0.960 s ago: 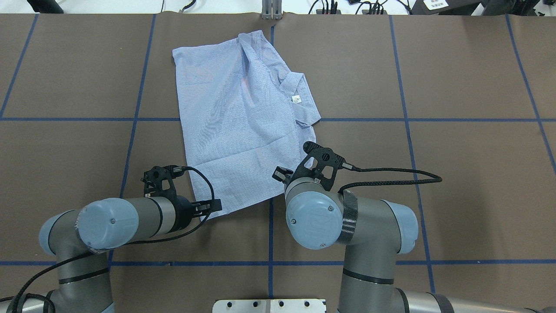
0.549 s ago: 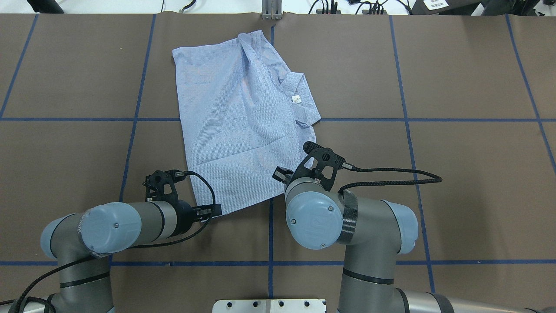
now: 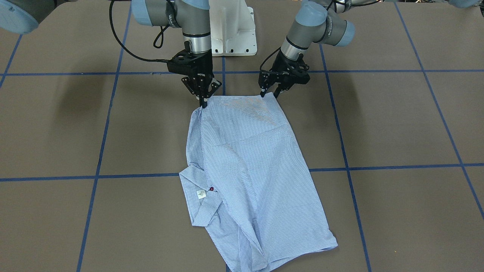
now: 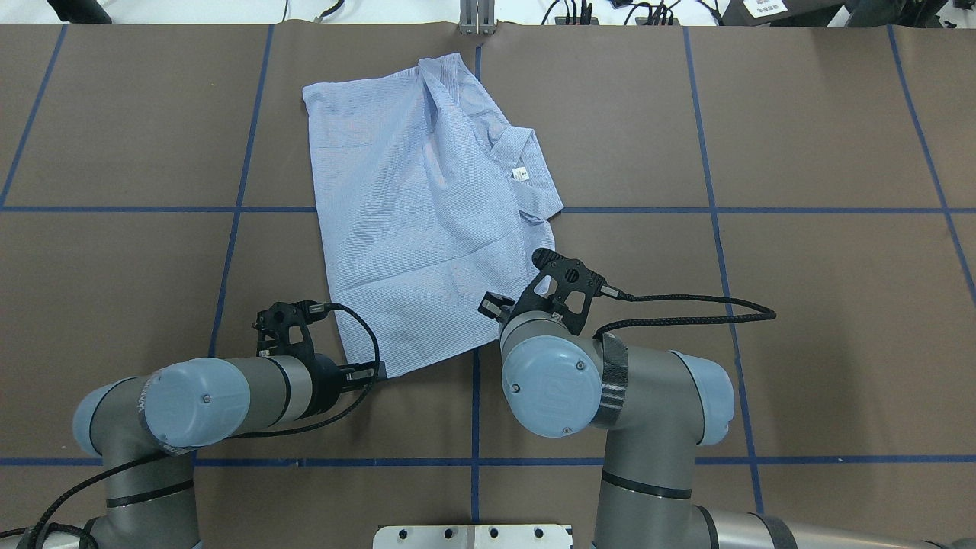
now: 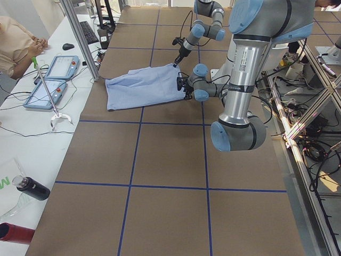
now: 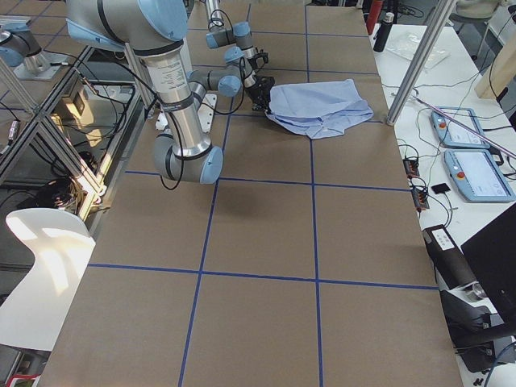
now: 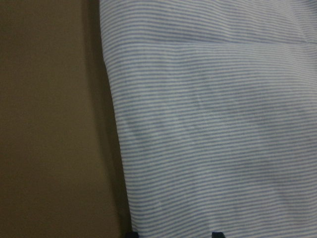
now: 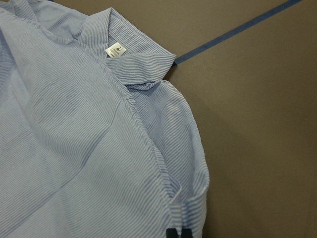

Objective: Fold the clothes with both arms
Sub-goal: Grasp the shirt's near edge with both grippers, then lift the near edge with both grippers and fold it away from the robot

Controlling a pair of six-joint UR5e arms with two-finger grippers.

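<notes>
The striped shirt (image 3: pixel 245 170) lies flat on the brown table, its collar with the white label (image 3: pixel 201 194) and a dark red button (image 3: pixel 211 188) toward the operators' side. My right gripper (image 3: pixel 204 102) is shut on the shirt's near corner; its wrist view shows the tips (image 8: pixel 178 232) pinched on a fold of cloth (image 8: pixel 74 148). My left gripper (image 3: pixel 270 92) stands open at the other near corner. In the left wrist view its tips (image 7: pixel 172 234) sit wide apart with the shirt (image 7: pixel 208 124) between and beyond them. From overhead, the left gripper (image 4: pixel 374 372) meets the shirt (image 4: pixel 412 206) at its hem corner.
Blue tape lines (image 4: pixel 473 461) grid the brown table. The white pedestal (image 3: pixel 230 30) stands between the arms. Beyond the far edge are a metal post (image 5: pixel 80 37), tablets (image 5: pixel 53 74) and a bottle (image 5: pixel 32 188) on the operators' bench.
My left arm has drawn back a little toward the robot's base, its gripper ending at the shirt's hem corner. The right arm and the shirt have hardly moved.
</notes>
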